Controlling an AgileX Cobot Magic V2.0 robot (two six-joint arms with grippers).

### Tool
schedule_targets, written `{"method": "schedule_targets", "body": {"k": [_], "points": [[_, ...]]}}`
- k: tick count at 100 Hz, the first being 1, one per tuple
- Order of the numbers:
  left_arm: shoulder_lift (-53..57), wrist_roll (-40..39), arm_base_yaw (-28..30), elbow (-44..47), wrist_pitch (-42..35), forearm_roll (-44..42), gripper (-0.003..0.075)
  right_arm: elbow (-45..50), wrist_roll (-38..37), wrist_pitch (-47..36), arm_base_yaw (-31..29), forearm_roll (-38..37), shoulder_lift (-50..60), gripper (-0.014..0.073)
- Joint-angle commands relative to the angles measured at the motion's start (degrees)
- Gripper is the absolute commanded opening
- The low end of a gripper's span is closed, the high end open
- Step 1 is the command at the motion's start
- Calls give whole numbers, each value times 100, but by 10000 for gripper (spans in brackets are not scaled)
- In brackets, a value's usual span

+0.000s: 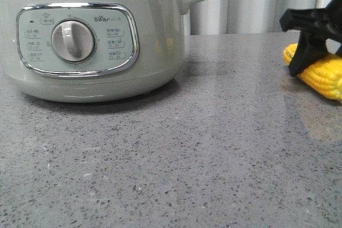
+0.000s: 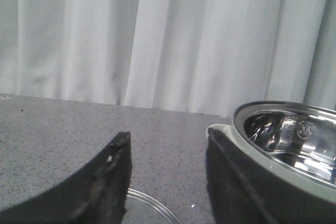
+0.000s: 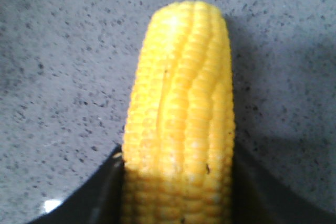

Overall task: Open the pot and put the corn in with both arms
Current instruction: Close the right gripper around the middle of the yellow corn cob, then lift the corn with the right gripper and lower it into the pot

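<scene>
Corn [image 1: 320,76], a short yellow cob with rows of kernels, lies on the speckled grey stone-look tabletop [image 1: 214,148] at 3 o'clock in the front view, its far end cut off by the frame edge. Its long axis runs from about 10 o'clock to 4 o'clock there, the rounded tip pointing toward the pot. The right end effector [image 1: 307,57], matte black, straddles the cob with one finger down the near side; the other finger is hidden behind the cob. In the right wrist view the dark fingers flank the corn [image 3: 178,119] on both sides and appear to touch it, so the right end effector looks closed on the corn, which rests on the tabletop.

Pot [image 1: 85,41], round and pale grey-green with a chrome-framed panel, beige dial and small side handle, stands well apart from the corn at 9 to 10 o'clock; its left side is cropped. The left wrist view shows its shiny steel bowl uncovered [image 2: 291,137]. The left end effector [image 2: 168,177] has its fingers spread wide, holding nothing; a clear curved rim [image 2: 149,205] beneath it is hard to identify. White pleated curtains [image 2: 157,35] hang behind.
</scene>
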State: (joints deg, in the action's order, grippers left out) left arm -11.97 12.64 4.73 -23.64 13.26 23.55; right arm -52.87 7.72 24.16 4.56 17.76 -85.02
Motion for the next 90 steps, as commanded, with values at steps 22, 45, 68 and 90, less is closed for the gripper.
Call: {"method": "schedule_targets", "body": {"k": [22,45,68,90], "points": [[217,-25,-27,-187,182,639,-18,-1421,52,-376,592,975,825,-74],[217,-25,-27,-187,804,1231,-18,-2566,52,-904,2116,975,345,-74],[217,-25,-92,-187,975,1481,-18,-3256,52,-1338,2804,964,-643,-14],[217,600,-576,-187,2020,1481,-18,-3873,52,-726,2827,974,-1140,477]]}}
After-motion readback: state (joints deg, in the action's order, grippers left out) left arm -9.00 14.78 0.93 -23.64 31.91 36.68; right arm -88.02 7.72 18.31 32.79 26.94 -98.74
